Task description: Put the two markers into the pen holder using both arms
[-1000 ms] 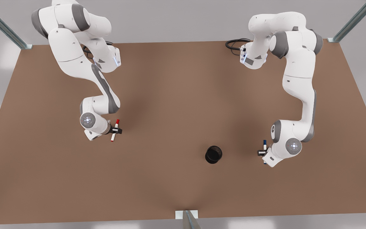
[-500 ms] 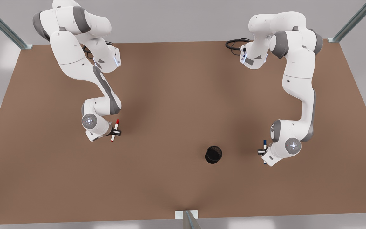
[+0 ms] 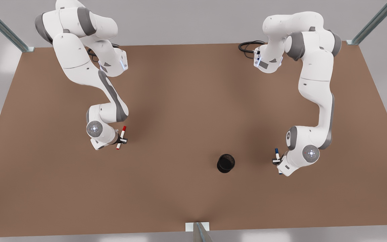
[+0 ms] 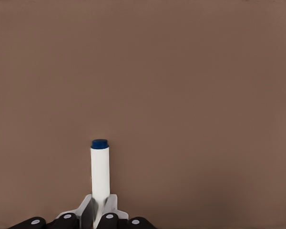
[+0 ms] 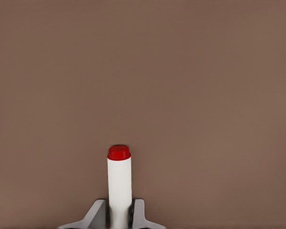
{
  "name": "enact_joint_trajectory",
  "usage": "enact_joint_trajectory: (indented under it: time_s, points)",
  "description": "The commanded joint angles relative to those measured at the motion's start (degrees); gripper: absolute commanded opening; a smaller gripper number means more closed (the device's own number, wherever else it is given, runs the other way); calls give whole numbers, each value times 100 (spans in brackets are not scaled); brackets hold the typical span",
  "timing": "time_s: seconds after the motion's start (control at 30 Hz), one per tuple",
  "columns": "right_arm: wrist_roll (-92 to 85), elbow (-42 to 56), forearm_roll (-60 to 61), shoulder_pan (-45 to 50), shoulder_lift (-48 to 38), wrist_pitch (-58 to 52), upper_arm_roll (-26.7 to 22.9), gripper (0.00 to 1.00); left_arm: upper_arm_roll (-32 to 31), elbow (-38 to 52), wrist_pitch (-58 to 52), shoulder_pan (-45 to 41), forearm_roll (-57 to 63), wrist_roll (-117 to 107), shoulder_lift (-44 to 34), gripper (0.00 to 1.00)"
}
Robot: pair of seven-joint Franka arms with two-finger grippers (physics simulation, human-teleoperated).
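The red-capped marker (image 3: pixel 121 137) is lying on the brown bench (image 3: pixel 186 111), far off to the front view's left of the pen holder (image 3: pixel 226 163). Its white barrel is sitting clamped between the right gripper's (image 3: pixel 122 139) jaws, its red end (image 5: pixel 119 152) sticking out beyond them. The blue-capped marker (image 3: pixel 276 155) is hanging just to the front view's right of the pen holder, pinched crosswise in the left gripper's (image 3: pixel 276 160) jaws, its blue end (image 4: pixel 99 143) pointing outward. The pen holder, a short black cylindrical cup, is standing upright on the bench, its mouth open.
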Motion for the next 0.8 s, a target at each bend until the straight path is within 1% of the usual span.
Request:
enact_joint_trajectory:
  time_s: [0.0,0.07,0.13,0.23,0.3,0.33,0.37,0.4,0.43,0.47,0.5,0.53,0.57,0.6,0.63,0.67,0.7,0.73,0.77]
  points:
    - [46,11,-1,8,10,-22,0,37,-1,4,-24,-49,-109,-958,-82,25]
    - [46,11,-1,8,1,-31,0,32,-1,4,-200,-251,-100,-2065,-408,25]
    - [46,11,-1,-1,-34,-75,0,31,-1,74,-349,-401,-92,-2779,-469,25]
    - [46,19,-1,-1,-34,-110,0,29,-62,610,-921,-577,-74,-3841,-478,25]
    - [46,46,-1,-1,-8,-110,0,29,-53,1120,-1290,-981,-4,-5142,-469,25]
    - [46,55,-10,-1,-8,-110,0,29,-71,1559,-1817,-1060,321,-5793,-469,25]
    - [46,55,-1,-1,-8,-110,0,29,-53,1753,-1984,-1218,436,-6285,-487,25]
    - [46,55,-1,8,-8,-110,0,29,139,1771,-1993,-1516,410,-6671,-610,25]
    - [46,55,-1,-1,-8,-110,0,29,674,1771,-1993,-2042,392,-7172,-680,25]
    - [46,55,-1,-1,-8,-110,0,29,1396,1797,-1984,-2790,383,-7885,-724,25]
    - [46,55,-1,8,-8,-110,0,29,2283,1859,-1993,-3652,348,-8289,-724,25]
    - [46,55,-1,-1,-8,-110,0,29,2995,1859,-1984,-4311,111,-8544,-681,25]
    - [46,55,-1,-1,-8,-110,0,29,3426,1929,-1932,-4698,111,-8791,-487,25]
    - [46,55,-10,-1,-8,-110,0,29,3655,2254,-1932,-4822,128,-8984,-250,25]
    - [46,55,-1,8,1,-110,0,29,3989,2351,-1932,-5076,155,-9098,-109,25]
    - [46,55,-1,8,10,-110,0,29,4393,2351,-1827,-5410,155,-9598,84,25]
    - [46,55,-10,-1,18,-110,0,29,4938,2325,-1721,-5902,199,-10030,356,25]
    - [46,63,-10,-1,27,-110,0,29,5228,2325,-1712,-6140,199,-10276,594,25]
    - [46,72,-10,8,36,-110,0,29,5247,2342,-1694,-6211,286,-10539,700,25]
